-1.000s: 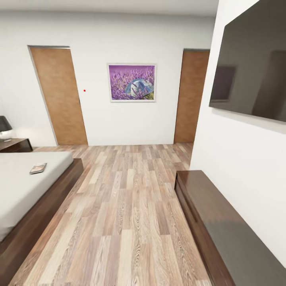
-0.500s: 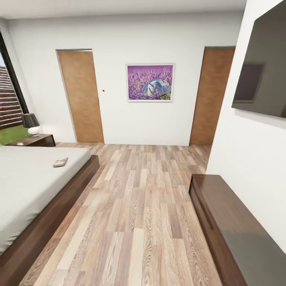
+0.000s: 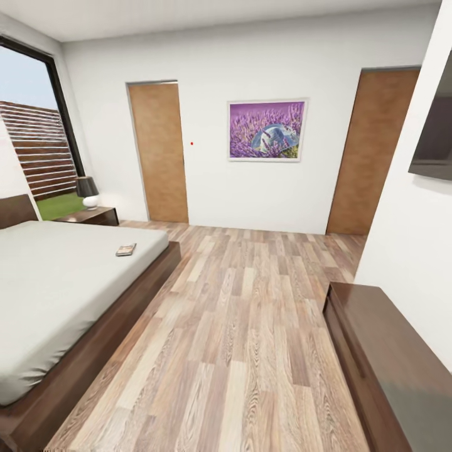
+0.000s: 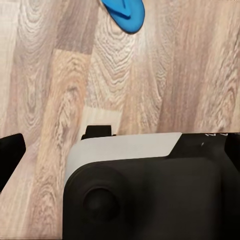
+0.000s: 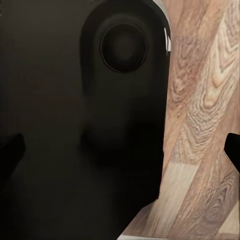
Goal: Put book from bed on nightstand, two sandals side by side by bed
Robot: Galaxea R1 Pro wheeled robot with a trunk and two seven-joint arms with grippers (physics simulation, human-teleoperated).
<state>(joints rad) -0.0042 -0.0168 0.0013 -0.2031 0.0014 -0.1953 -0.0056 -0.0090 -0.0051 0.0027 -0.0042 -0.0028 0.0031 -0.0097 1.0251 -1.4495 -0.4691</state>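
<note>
The bedroom has white walls and a wood-plank floor (image 3: 251, 326) that takes the middle and lower part of the head view. The bed (image 3: 56, 282), with an off-white mattress and a dark brown frame, fills the lower left. A long dark bench (image 3: 389, 364) runs along the wall at the lower right. A tall dark-framed window (image 3: 37, 125) is at the upper left, with a slatted fence and grass behind it. Two brown doors (image 3: 160, 150) stand in the far wall, and a purple picture (image 3: 268, 130) hangs between them. The nightstand (image 3: 94, 216) is at the far side of the bed, at the middle left, and a small lamp (image 3: 88, 190) stands on it. The book (image 3: 126, 250) lies flat on the mattress, near the far corner of the bed. In the left wrist view one blue sandal (image 4: 124, 14) lies on the floor at the top edge. For both end effectors, only dark finger tips show at the edges of the wrist views, and they are apart.
</note>
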